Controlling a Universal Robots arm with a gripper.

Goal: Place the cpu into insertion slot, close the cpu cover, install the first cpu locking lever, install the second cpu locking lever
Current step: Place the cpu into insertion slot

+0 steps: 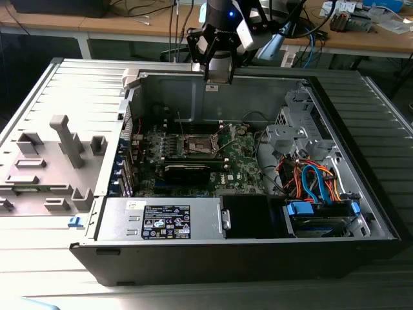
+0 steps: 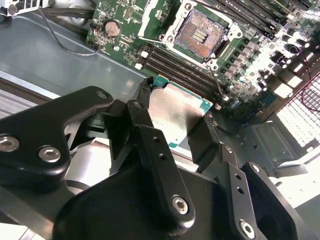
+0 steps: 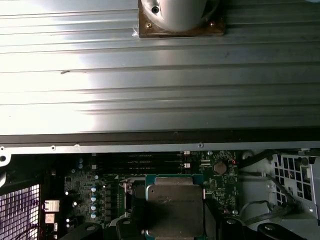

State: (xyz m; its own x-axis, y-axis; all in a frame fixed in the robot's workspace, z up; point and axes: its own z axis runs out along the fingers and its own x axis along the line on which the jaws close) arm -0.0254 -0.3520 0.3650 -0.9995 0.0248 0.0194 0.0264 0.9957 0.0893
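Observation:
My gripper [image 1: 218,70] hangs above the back wall of the open computer case [image 1: 361,161], shut on the cpu. In both wrist views the cpu [image 2: 177,107] [image 3: 174,202] is a flat square chip with a dull silver top and a green rim, pinched between the black fingers [image 2: 205,142]. The insertion slot [image 2: 200,35] [image 1: 199,146] lies uncovered on the green board, its brownish pin field showing inside a dark frame. It is below and ahead of the chip, apart from it. A silvery frame plate, the cpu cover [image 2: 152,20], stands raised at one side of the slot.
Long black memory slots [image 2: 185,70] run between chip and slot. A black card [image 1: 187,172] lies in front of the slot. A power supply box [image 1: 164,221] and a drive bay with blue and orange cables [image 1: 316,184] fill the case front. A grey fixture tray [image 1: 51,161] sits at the exterior view's left.

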